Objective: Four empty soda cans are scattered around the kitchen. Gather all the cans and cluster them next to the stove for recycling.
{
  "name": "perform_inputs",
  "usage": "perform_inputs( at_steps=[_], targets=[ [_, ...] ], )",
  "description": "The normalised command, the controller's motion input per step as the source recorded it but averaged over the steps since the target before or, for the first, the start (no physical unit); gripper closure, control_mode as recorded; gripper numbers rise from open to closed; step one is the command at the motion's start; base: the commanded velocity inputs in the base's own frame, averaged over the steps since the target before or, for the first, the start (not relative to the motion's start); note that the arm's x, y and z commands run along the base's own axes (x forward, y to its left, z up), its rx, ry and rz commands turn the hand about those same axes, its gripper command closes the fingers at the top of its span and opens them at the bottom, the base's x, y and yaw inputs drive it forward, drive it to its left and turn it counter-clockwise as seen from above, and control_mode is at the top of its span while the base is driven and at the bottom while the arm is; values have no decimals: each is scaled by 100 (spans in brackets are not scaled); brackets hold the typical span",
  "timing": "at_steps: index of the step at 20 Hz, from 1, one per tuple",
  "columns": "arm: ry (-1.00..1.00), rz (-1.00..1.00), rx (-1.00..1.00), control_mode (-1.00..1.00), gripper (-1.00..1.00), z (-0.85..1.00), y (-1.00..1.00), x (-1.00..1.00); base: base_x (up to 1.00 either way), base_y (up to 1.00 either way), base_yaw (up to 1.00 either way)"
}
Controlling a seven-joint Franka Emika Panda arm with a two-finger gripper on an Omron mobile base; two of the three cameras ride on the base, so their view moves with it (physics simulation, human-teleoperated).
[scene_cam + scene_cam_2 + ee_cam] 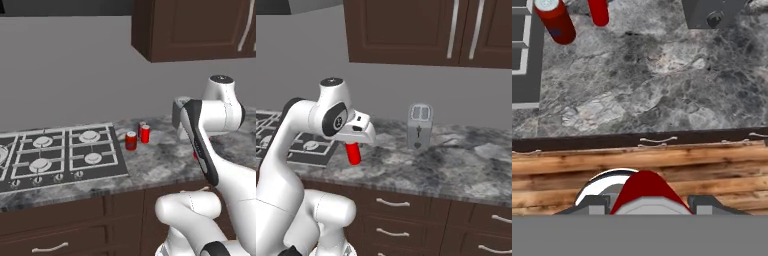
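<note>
Robot gripper [354,145] closed around a red soda can [354,152] above the marble counter [456,165]
Three more cans [137,137] stand at the stove's [55,155] three o'clock edge

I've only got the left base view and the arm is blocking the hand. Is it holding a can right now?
Observer: Yes. In the right base view the gripper is shut on the held can, which is red and hangs upright below it.
Operator: Anything on its right side I should watch for?
Observer: A silver toaster stands at the back of the counter, well apart from the held can.
Operator: Do the cans by the stove have any markings?
Observer: In the hand view, the labelled can, the one nearest the stove, shows a bluish patch on its side.
</note>
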Motion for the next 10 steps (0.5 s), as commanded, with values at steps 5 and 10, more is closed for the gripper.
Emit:
perform_inputs(
  at_steps=[5, 10],
  targets=[
    [0, 0, 0, 100, 100, 0, 0, 0, 57, 9, 7],
    [0, 0, 0, 100, 100, 0, 0, 0, 45, 2, 7]
  ],
)
